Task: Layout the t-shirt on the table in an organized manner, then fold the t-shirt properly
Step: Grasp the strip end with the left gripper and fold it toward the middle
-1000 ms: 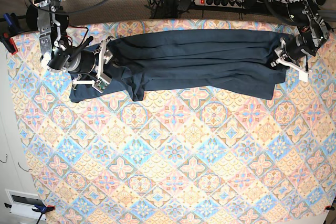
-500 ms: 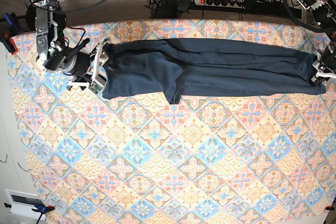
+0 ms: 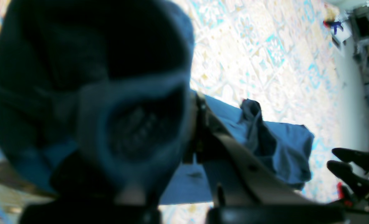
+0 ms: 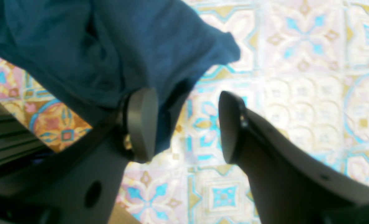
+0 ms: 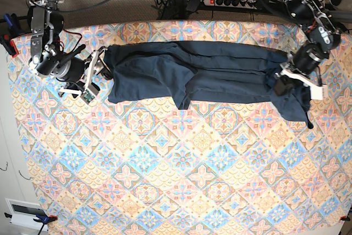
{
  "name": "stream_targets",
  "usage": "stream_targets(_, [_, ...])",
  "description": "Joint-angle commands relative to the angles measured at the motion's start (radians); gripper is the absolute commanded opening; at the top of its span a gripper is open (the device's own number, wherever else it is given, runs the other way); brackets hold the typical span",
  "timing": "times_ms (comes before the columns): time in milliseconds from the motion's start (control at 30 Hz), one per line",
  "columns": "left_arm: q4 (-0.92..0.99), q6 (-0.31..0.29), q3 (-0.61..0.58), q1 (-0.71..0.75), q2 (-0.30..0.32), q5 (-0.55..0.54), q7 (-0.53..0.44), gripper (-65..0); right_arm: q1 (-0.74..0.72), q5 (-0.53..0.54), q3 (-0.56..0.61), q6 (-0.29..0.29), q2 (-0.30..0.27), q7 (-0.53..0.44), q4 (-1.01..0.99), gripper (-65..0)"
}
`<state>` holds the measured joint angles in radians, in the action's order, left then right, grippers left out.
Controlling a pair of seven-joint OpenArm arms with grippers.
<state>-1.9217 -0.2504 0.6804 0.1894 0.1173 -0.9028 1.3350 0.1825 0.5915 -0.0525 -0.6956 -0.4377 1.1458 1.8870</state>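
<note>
1. T-shirt (image 5: 203,72) lies stretched along the surface's (image 5: 181,163) far edge.
2. My left end effector (image 5: 287,76) grips its bunched end (clamped tight); right end effector (image 4: 187,124) gapes wide, empty.
3. I fear one-sided pulling could drag and crumple the cloth.

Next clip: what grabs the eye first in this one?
A dark navy t-shirt stretched into a long band across the far part of the brightly tiled table. The left claw is shut on its bunched end at the base view's right. The right claw stands open beside the other end.
</note>
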Motion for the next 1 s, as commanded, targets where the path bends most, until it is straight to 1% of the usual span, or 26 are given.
stream_targets(0, [-0.02, -0.005, -0.018, 0.005, -0.014, -0.029, -0.015, -65.0, -0.013, 0.014, -0.02, -0.003, -0.017, -0.019, 0.018, -35.1])
stream_targets(133, [-0.017, -0.005, -0.066, 0.042, -0.074, -0.026, -0.021, -65.0, -0.016, 0.015, -0.047, -0.003, -0.017, -0.019, 0.018, -35.1])
stream_targets(233, [-0.015, -0.005, -0.07, 0.043, -0.123, -0.023, -0.021, -65.0, -0.016, 0.015, -0.074, -0.003, -0.017, -0.019, 0.018, -35.1])
stream_targets(333, [-0.012, -0.005, -0.072, 0.063, -0.141, -0.023, -0.021, -65.0, -0.016, 0.015, -0.089, -0.003, -0.017, -0.019, 0.018, -35.1])
stream_targets(467, [0.047, -0.005, -0.107, 0.065, -0.14, -0.023, -0.021, -65.0, -0.016, 0.015, -0.109, -0.003, -0.019, -0.019, 0.016, -35.1])
stream_targets(600, [0.084, -0.005, -0.189, 0.063, -0.138, -0.025, -0.019, -65.0, -0.016, 0.015, -0.114, -0.003, -0.019, -0.019, 0.016, -35.1])
stream_targets(700, [0.087, -0.005, -0.242, 0.063, -0.115, -0.032, -0.018, -65.0, -0.016, 0.015, -0.114, -0.003, -0.019, -0.019, 0.016, -35.1])
stream_targets(733, [0.084, -0.005, -0.252, 0.063, -0.115, -0.034, -0.016, -64.1, -0.016, 0.015, -0.114, -0.003, -0.019, -0.019, 0.016, -35.1])
stream_targets(800, [0.058, -0.005, -0.255, 0.069, -0.11, -0.048, -0.012, -58.5, -0.018, 0.015, -0.114, -0.003, -0.019, -0.019, 0.016, -35.1])
stream_targets(867, [0.035, -0.005, -0.255, 0.08, -0.103, -0.103, 0.008, -50.8, -0.018, 0.015, -0.114, -0.003, -0.02, -0.019, 0.016, -35.1])
stream_targets(967, [0.008, -0.007, -0.248, 0.089, -0.051, -0.203, 0.042, -37.6, -0.018, 0.015, -0.114, -0.003, -0.022, -0.019, 0.016, -35.1])
